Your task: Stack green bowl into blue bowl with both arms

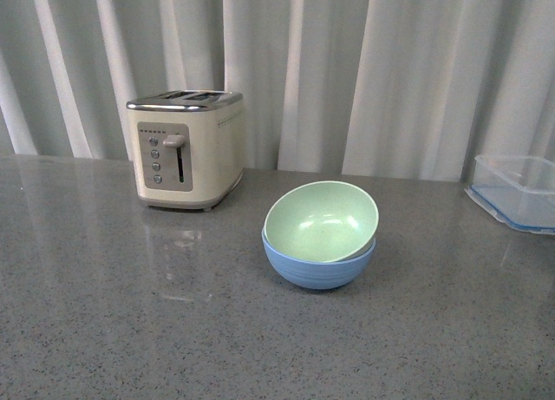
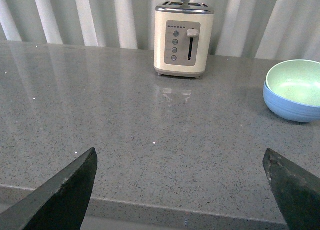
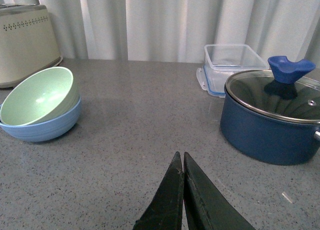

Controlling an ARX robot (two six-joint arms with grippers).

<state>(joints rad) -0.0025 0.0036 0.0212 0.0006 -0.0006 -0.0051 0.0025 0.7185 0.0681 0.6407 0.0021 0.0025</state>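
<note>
The green bowl [image 1: 321, 219] rests tilted inside the blue bowl [image 1: 317, 265] on the grey counter, right of centre in the front view. Neither arm shows in that view. Both bowls also appear in the left wrist view, green bowl [image 2: 296, 84] in blue bowl [image 2: 287, 105], far from my open left gripper [image 2: 180, 157], which has only counter between its fingers. In the right wrist view the green bowl [image 3: 39, 96] sits in the blue bowl [image 3: 42, 126], well away from my right gripper [image 3: 181, 155], whose jaws are shut with nothing between them.
A cream toaster [image 1: 187, 148] stands at the back left of the counter. A clear blue-rimmed container [image 1: 519, 190] sits at the far right. A dark blue pot with a glass lid [image 3: 272, 117] stands near the right gripper. The counter's front edge [image 2: 185, 207] lies under the left gripper.
</note>
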